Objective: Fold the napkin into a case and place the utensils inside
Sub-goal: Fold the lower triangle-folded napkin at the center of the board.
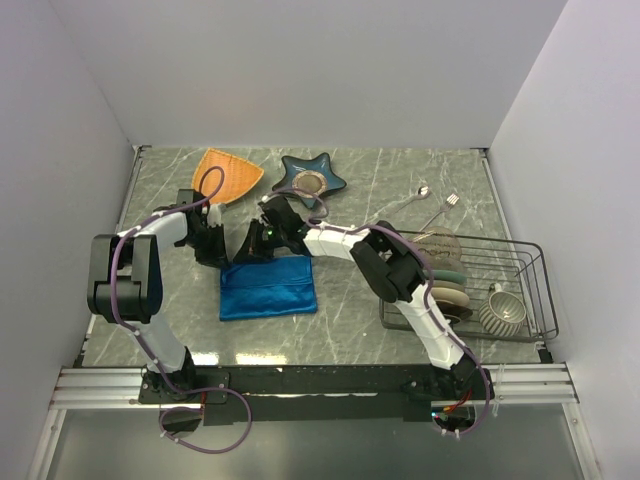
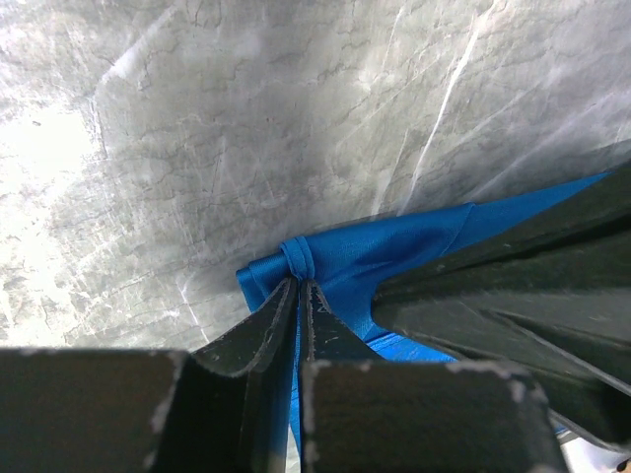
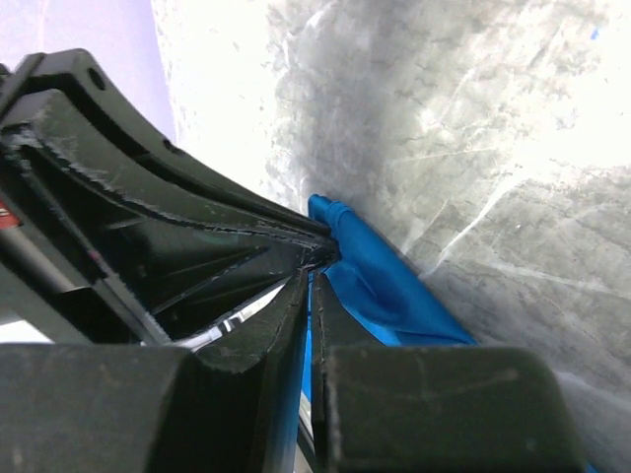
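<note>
Top view: the left gripper (image 1: 222, 255) and right gripper (image 1: 250, 252) meet at the far left corner of the folded napkin (image 1: 268, 288). The spoon (image 1: 418, 194) and fork (image 1: 447, 205) lie well beyond the right gripper.

Left wrist: its jaws are pinched tight on the blue corner.

Right wrist: its jaws are clamped on the same cloth, just beside the other tool.

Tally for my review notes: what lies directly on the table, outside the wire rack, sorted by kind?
Napkins: 1 (blue napkin)
Dishes: 2 (orange dish, dark star-shaped dish)
Utensils: 2 (spoon, fork)
Total: 5
</note>
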Motion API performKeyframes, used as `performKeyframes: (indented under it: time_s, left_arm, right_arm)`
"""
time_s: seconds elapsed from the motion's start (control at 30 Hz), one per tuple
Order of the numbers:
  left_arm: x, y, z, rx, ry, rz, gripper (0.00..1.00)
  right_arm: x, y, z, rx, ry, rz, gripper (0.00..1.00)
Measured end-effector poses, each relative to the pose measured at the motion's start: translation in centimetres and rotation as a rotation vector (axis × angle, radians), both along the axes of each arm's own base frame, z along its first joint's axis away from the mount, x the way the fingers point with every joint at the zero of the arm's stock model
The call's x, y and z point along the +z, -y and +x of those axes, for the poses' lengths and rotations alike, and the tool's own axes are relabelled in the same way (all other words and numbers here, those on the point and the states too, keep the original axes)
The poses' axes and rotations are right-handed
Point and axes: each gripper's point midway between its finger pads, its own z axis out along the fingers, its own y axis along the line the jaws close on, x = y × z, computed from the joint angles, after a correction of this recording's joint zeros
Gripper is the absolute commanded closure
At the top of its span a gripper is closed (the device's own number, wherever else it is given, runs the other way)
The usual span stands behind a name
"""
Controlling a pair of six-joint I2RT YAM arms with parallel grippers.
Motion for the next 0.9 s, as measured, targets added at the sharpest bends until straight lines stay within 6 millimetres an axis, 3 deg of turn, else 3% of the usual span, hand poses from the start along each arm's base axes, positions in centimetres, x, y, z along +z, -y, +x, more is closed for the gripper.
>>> performKeyframes:
  time_s: [0.27, 0.37, 0.5, 0.63, 0.73, 0.9]
  left_arm:
    - [0.6, 0.0, 0.2, 0.022, 0.012, -0.035, 0.67]
    - [2.3, -1.0, 1.0, 0.077, 0.058, -0.101, 0.73]
    - [6.7, -1.8, 2.0, 0.104, 0.172, -0.266, 0.85]
    - [8.9, 0.7, 1.3, 0.003, 0.189, -0.471, 0.96]
    - [7.9, 2.4, 0.0, -0.044, 0.117, -0.584, 0.99]
    - [3.7, 3.3, -2.9, -0.006, -0.079, -0.649, 0.99]
  right_arm:
    - [-2.7, 0.0, -0.8, 0.003, -0.037, -0.039, 0.92]
    - [-2.7, 0.0, -0.8, 0.004, -0.036, -0.034, 0.92]
    - [-2.7, 0.0, -0.8, 0.004, -0.035, -0.035, 0.92]
    - [-2.7, 0.0, -0.8, 0.005, -0.033, -0.035, 0.93]
    - [-2.8, 0.0, -0.8, 0.005, -0.033, -0.036, 0.93]
    - [-2.8, 0.0, -0.8, 0.005, -0.031, -0.034, 0.93]
